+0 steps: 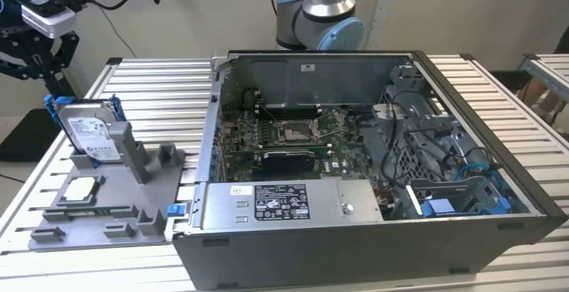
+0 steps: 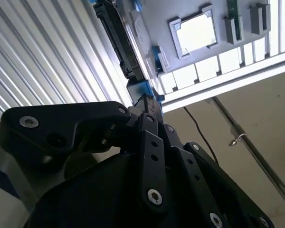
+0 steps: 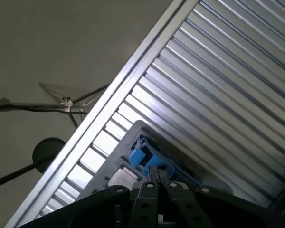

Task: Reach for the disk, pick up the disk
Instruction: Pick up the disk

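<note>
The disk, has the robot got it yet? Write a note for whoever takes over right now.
Hand: closed on the blue-framed top end of the disk, holding it.
Disk: standing on edge in the grey holder, at the exterior view's left of the open computer case.
Done: the reach is complete.
Left: the disk is not yet lifted.

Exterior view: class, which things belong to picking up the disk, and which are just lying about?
Job in hand: flat silver-grey hard disk in blue bracket, upright in the grey plastic holder; black robot gripper, closed on the bracket.
Lying about: small square silver chip; open grey metal computer case; ribbed metal table.
</note>
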Action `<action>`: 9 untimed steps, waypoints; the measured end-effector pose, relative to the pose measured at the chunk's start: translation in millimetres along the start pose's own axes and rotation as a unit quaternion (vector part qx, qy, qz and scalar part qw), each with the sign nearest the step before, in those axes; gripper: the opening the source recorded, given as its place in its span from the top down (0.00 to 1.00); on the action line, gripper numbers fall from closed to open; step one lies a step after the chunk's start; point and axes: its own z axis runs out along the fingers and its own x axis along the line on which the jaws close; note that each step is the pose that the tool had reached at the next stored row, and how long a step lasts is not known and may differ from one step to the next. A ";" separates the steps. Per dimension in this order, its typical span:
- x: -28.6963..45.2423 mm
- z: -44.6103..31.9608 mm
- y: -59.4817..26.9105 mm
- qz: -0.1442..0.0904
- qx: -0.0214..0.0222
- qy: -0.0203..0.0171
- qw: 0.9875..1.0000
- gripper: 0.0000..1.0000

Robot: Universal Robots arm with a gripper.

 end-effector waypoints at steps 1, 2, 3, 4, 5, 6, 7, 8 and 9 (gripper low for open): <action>-0.2 0.0 -0.2 -0.007 0.000 0.000 1.000 1.00; -0.5 -0.1 -0.3 -0.013 0.000 0.001 1.000 1.00; -0.7 -0.1 -0.5 -0.020 0.000 0.001 1.000 1.00; -0.9 -0.1 -0.7 -0.027 0.000 0.001 1.000 1.00; -1.1 0.0 -0.8 -0.033 0.000 0.001 0.999 1.00; -1.3 -0.1 -1.0 -0.040 0.000 0.002 0.999 1.00; -1.5 -0.1 -1.2 -0.046 0.000 0.002 0.999 1.00; -1.7 -0.1 -1.3 -0.053 0.000 0.002 0.999 1.00; -1.9 -0.1 -1.5 -0.060 0.000 0.002 0.998 1.00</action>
